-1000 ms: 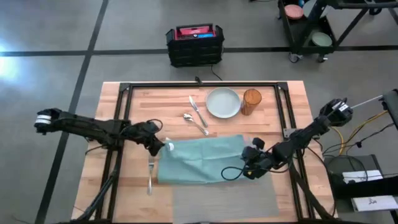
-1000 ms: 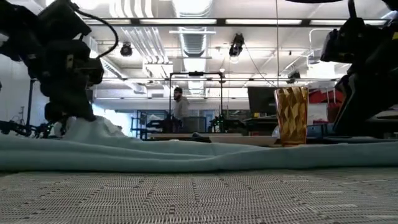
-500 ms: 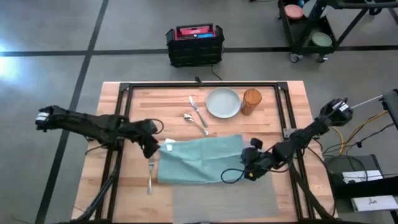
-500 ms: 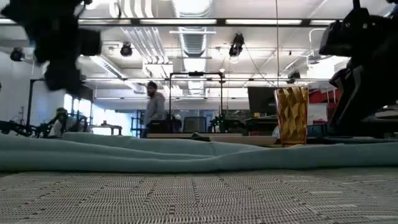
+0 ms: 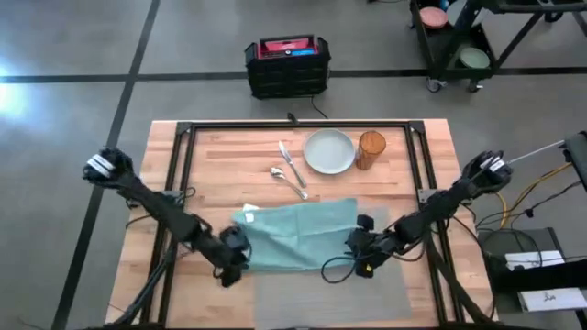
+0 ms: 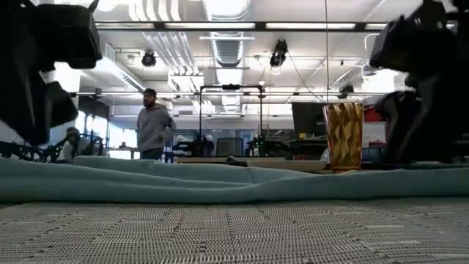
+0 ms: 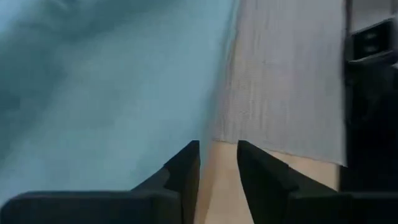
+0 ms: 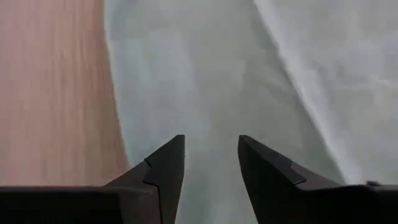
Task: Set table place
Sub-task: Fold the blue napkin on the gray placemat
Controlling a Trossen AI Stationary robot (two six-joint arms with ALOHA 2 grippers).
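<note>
Teal cloth napkin (image 5: 295,236), folded over and fairly flat, lies across the far edge of the grey rectangular woven placemat (image 5: 330,291) on the light wooden butcher-block table (image 5: 229,151); both grippers are low at its near corners. The left gripper (image 7: 217,163) is at the napkin's near-left corner, its two dark fingers a narrow gap apart and holding nothing; in the left wrist view bare wood shows between the tips, the teal cloth begins just beside one finger and the grey mat's edge lies just ahead. The right gripper (image 8: 211,158) is at the near-right corner, its fingers likewise slightly parted and empty, with the cloth directly beneath and ahead of the tips and the wooden top to one side. The step in hand appears to be folding or straightening the napkin; to do it well, each pair of fingers should probably close on a single layer at the very corner, the two arms lifting together and level so the cloth does not drag the mat or bunch. The pale round plate (image 5: 329,150), amber faceted glass (image 5: 371,149), silver knife (image 5: 291,163) and silver spoon (image 5: 288,181) lie well apart at the far side of the table, not yet on the mat.
</note>
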